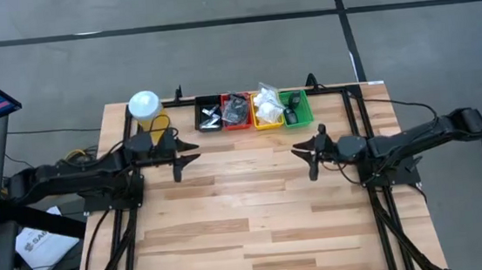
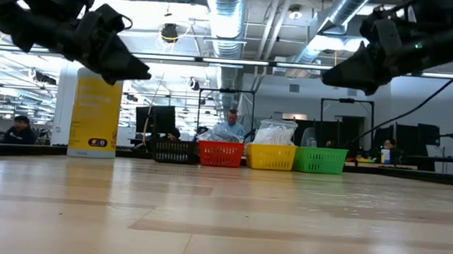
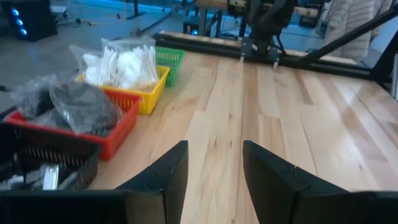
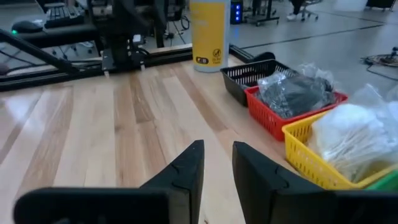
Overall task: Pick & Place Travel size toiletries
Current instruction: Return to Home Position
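Observation:
The travel size toiletries lie in four small trays in a row at the table's far edge. Silver tubes fill the black tray (image 1: 209,114), bagged black pieces the red tray (image 1: 236,111), white sachets (image 3: 124,62) the yellow tray (image 1: 267,109), and dark pieces the green tray (image 1: 296,108). My left gripper (image 1: 192,151) (image 3: 214,144) hovers above the table left of the trays, open and holding nothing. My right gripper (image 1: 299,150) (image 4: 217,144) hovers to the right, just in front of the green tray. Its fingers stand a narrow gap apart with nothing between them.
A tall yellow canister with a white lid (image 1: 145,108) stands at the far left, just behind my left gripper. Bare wooden tabletop (image 1: 247,204) stretches between the two arms and toward the near edge. In the low view, people sit in the room behind the trays.

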Controlling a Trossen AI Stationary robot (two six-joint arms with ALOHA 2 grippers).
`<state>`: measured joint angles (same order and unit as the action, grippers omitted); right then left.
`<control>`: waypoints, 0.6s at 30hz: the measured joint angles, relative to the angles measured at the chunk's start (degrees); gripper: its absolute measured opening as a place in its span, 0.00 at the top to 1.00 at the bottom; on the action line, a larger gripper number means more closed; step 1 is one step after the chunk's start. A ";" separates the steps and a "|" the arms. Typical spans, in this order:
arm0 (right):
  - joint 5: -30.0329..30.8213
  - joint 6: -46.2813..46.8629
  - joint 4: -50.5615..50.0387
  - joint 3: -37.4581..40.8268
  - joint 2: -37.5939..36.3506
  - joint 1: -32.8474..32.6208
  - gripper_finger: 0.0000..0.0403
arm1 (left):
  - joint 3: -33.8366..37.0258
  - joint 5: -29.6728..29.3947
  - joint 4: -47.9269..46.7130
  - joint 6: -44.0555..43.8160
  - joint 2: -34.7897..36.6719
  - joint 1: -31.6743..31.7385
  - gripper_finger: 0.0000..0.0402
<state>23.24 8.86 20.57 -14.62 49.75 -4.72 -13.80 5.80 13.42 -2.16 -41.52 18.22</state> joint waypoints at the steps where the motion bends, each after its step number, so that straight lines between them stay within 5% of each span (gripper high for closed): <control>1: -0.99 -0.02 0.05 0.56 -0.81 0.65 0.81 | 0.74 0.00 -0.06 -0.07 0.54 0.00 0.64; 18: -1.91 1.05 -1.17 9.67 -16.53 -1.04 0.81 | 8.85 2.13 0.82 -1.74 15.62 -2.60 0.64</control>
<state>21.33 9.91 19.40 -4.95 33.22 -5.76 -4.95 7.93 14.24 -3.90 -25.89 15.61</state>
